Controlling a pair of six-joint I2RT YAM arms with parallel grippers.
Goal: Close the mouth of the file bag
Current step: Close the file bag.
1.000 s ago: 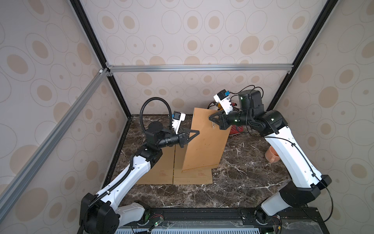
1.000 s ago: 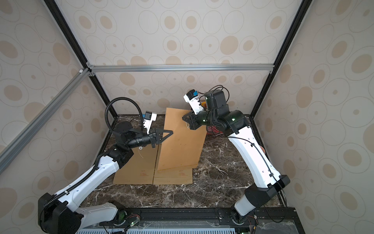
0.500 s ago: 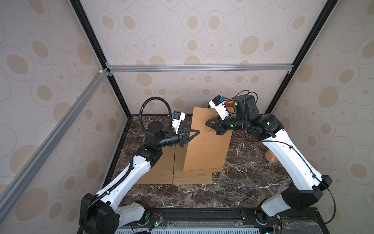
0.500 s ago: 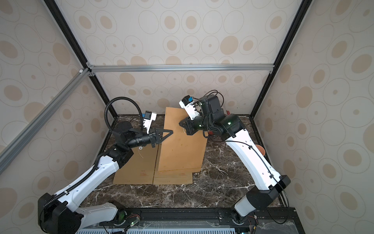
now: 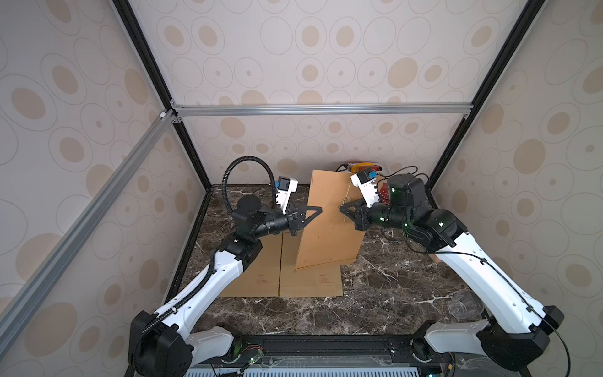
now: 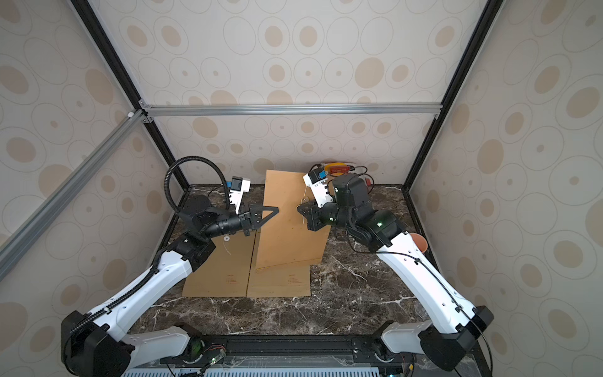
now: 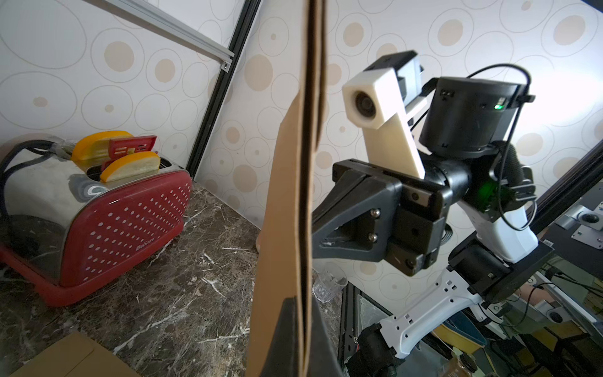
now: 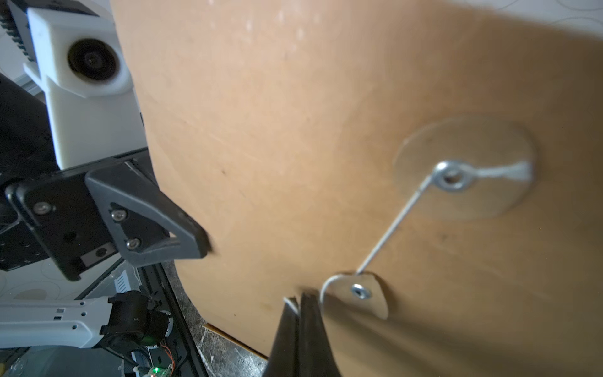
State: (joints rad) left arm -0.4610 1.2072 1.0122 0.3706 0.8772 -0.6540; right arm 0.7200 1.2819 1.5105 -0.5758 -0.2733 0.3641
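1. Dark marble tabletop (image 5: 375, 293) in a booth with spotted wallpaper. file bag (image 5: 329, 228) is held upright mid-table between both arms, its lower edge over two flat bags (image 5: 254, 271).
2. left gripper (image 5: 319, 208) is clamped on the bag's left edge. The left wrist view shows the layered paper edge running straight between its fingers (image 7: 284, 346).
3. right gripper (image 5: 341, 207) is at the bag's face, jaws pinched together. The top views show a bit of the string it has hold of. The right wrist view shows more: white string (image 8: 391, 225) runs from the upper disc (image 8: 463, 169), past the side of the lower disc (image 8: 362, 293), into the tip.
4. Only the left wrist view shows the red toaster (image 7: 98, 212) properly: yellow slices in the slots, at the back behind the bag. Both top views catch just its top.
5. clear cup (image 5: 463, 305) sits near the right arm's base. orange cup (image 6: 419, 241) shows in a top view, mostly hidden behind the right arm.
6. Writing: the toaster's side reads roughly "Belin…", last letters unclear. The flat bags carry small printed lines, too small to read.
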